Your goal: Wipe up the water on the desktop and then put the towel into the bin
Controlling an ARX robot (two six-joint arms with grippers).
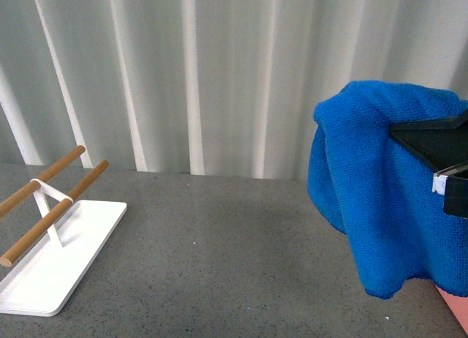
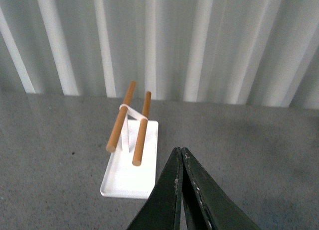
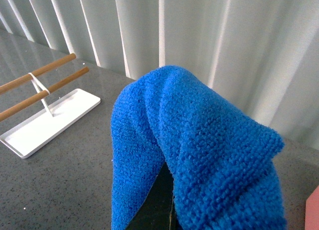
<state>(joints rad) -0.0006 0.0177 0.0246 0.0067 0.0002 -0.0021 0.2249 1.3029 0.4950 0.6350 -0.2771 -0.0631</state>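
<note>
Towel [image 1: 373,192] hangs gripped by the right end effector [image 1: 423,144], clear of the worktop [image 1: 219,243]. Left end effector [image 2: 180,163] is pinched together, empty. Step in hand, apparently: disposal. Next move: position above the bin [image 1: 455,309], then release.

One towel [image 1: 365,199], one tray [image 1: 84,239], two wooden rails [image 1: 55,213], one bin [image 1: 455,310].

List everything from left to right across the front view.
White tray with wooden rails → dark grey desktop, a bare stretch → blue towel, hanging lifted above the surface at the right.
</note>
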